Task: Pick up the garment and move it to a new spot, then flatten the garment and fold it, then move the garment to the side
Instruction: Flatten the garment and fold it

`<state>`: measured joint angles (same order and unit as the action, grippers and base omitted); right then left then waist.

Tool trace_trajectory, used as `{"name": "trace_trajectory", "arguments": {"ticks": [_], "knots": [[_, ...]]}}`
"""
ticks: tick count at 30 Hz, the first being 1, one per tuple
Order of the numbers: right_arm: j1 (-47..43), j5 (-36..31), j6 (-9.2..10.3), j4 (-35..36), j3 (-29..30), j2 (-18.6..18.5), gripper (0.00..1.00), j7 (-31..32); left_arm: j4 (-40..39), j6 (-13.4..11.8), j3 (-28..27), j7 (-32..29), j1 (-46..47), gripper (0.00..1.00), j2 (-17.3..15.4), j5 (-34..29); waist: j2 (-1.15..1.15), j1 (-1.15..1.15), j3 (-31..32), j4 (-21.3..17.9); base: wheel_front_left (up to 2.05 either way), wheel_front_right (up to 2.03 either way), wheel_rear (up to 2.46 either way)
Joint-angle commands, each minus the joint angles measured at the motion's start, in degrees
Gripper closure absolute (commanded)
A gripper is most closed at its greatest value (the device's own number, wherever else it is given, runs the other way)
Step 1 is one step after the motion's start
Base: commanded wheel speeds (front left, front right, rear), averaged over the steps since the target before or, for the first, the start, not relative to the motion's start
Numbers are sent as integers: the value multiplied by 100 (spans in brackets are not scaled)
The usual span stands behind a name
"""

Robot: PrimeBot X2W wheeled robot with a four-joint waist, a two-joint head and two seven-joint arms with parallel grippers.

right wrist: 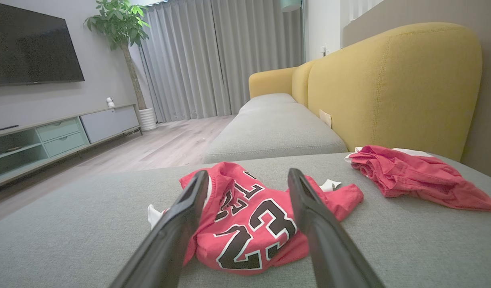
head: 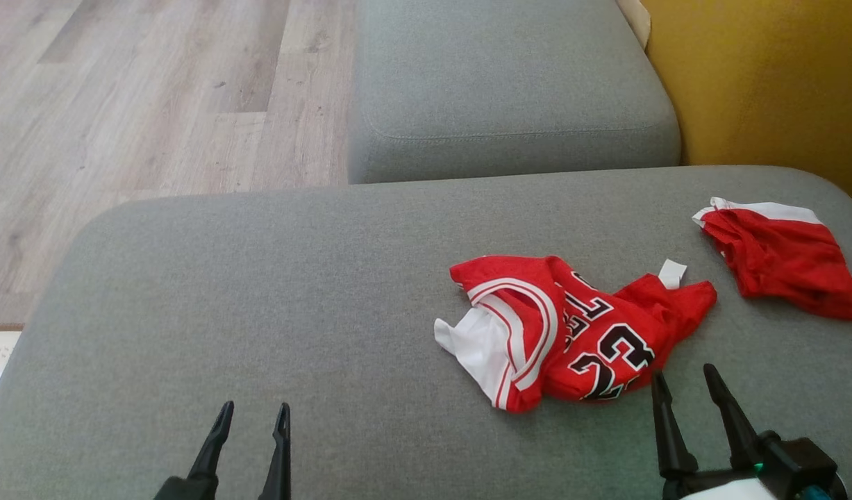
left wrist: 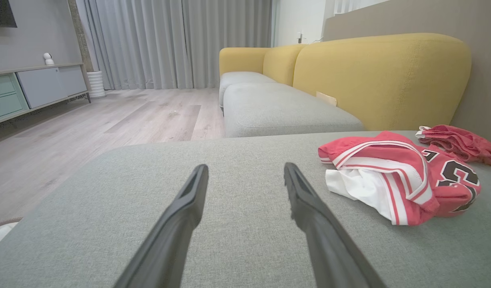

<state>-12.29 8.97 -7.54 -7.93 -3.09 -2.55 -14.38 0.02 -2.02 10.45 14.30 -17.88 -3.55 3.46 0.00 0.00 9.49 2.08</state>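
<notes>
Grey sofa seat [head: 259,292], yellow backrest [head: 759,76], wood floor [head: 120,104], TV [right wrist: 29,48] w/ plant [right wrist: 115,22] nearby

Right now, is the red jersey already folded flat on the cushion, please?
No, the red jersey lies crumpled on the grey cushion.

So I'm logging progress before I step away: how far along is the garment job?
Nothing looks done yet: the red jersey lies crumpled on the grey cushion, unfolded. In hand: the right gripper is open, fingers pointed at the jersey, holding nothing; the left gripper is open over bare cushion. Left: pick up, move, flatten, fold, set aside. A second red garment lies apart, farther right.
</notes>
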Motion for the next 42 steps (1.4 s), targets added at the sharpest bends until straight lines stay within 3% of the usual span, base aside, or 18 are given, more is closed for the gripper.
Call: {"name": "trace_trajectory", "arguments": {"ticks": [1,30,38,42], "knots": [[259,-54,5,157,-130,-33,0,-62,-179,-26,-146,70,376,0,65,-53,0,0,-2,4,0,0,0],[261,-19,5,226,-81,-32,0,-62,-156,-62,-18,70,430,0,67,-86,0,0,15,12,0,0,0],[270,-5,5,248,-52,-32,0,-62,-5,87,248,70,606,0,67,-145,0,0,46,28,0,0,0],[312,-23,5,280,-96,-32,0,-62,259,277,601,70,846,0,67,-180,0,0,-14,-28,0,0,0]]}}
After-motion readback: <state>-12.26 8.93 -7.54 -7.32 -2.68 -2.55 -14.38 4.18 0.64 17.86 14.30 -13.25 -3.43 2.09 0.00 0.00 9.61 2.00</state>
